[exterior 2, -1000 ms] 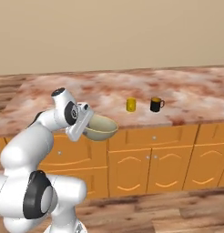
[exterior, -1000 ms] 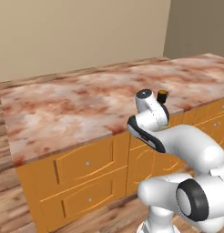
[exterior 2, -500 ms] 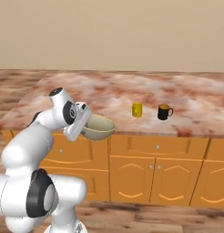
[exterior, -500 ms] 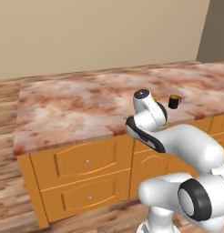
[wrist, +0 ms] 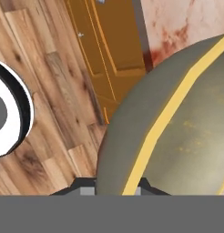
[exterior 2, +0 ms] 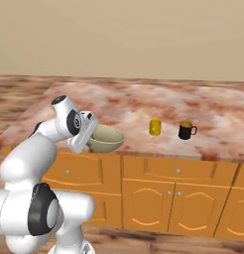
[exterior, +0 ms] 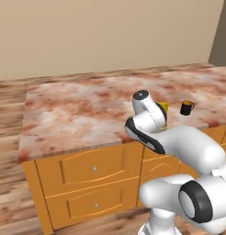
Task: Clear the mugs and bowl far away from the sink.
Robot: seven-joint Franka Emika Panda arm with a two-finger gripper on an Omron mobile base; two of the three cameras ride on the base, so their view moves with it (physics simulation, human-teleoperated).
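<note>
At the front edge of the surface (exterior 2: 144,109), the pincer (exterior 2: 92,134) was closed on the rim of the bowl (exterior 2: 105,140), with a fingertip on either side of the rim at the bottom of the hand view. The bowl (wrist: 177,123) hung in the air, tilted, at about the height of the surface's front lip and partly out over the orange cabinet fronts (exterior 2: 158,198). In the hand view its olive outer wall, yellow rim band and paler inside loomed close, with the cabinet doors (wrist: 109,50) and the wooden floor (wrist: 45,91) showing past it.

Further along the surface, toward the robot's right, stood a yellow mug (exterior 2: 154,127) and, just beyond it, a black mug (exterior 2: 186,131) with its handle pointing away from the yellow one. The two were near each other but apart, both set back a little from the front lip. In the left base view the black mug (exterior: 186,108) stood clear of the arm, while the yellow mug (exterior: 163,107) was half hidden behind the wrist.

The marbled surface (exterior: 78,114) lay bare over most of its width to the robot's left and toward the back wall (exterior: 105,32). Its left end finished in a square corner above the drawers (exterior: 87,174), with open wooden floor (exterior: 9,137) beyond.
</note>
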